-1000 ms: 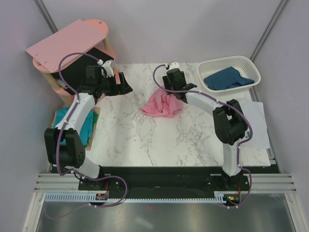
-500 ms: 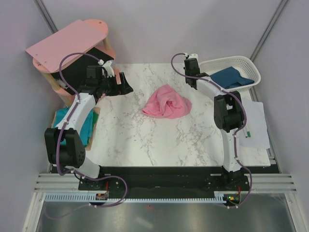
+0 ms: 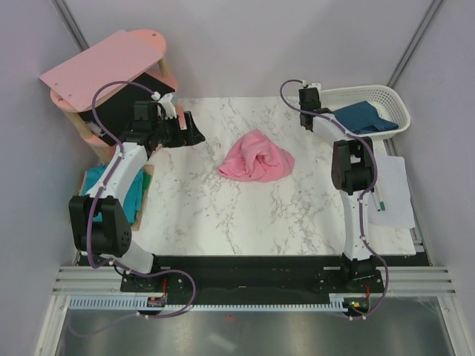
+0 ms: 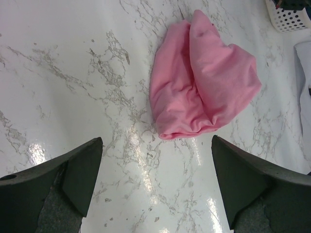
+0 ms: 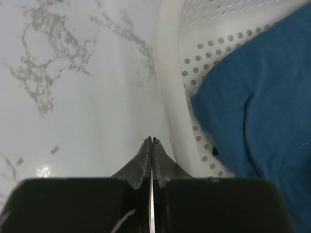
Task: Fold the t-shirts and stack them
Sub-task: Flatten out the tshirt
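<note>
Now, right pincer [image 5: 151, 141] together beside basket [image 5: 167, 73], left pincer [image 4: 156, 140] apart, pink t-shirt [image 4: 204, 87] crumpled on table [image 3: 223, 215]

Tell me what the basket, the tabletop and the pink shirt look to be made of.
Basket: probably moulded white plastic, smooth, with rows of punched holes. Tabletop: marble look, white with grey veins, glossy by the light glints; could be a printed laminate. Pink shirt: soft matte knit cloth, likely cotton, lying in loose folds.
</note>
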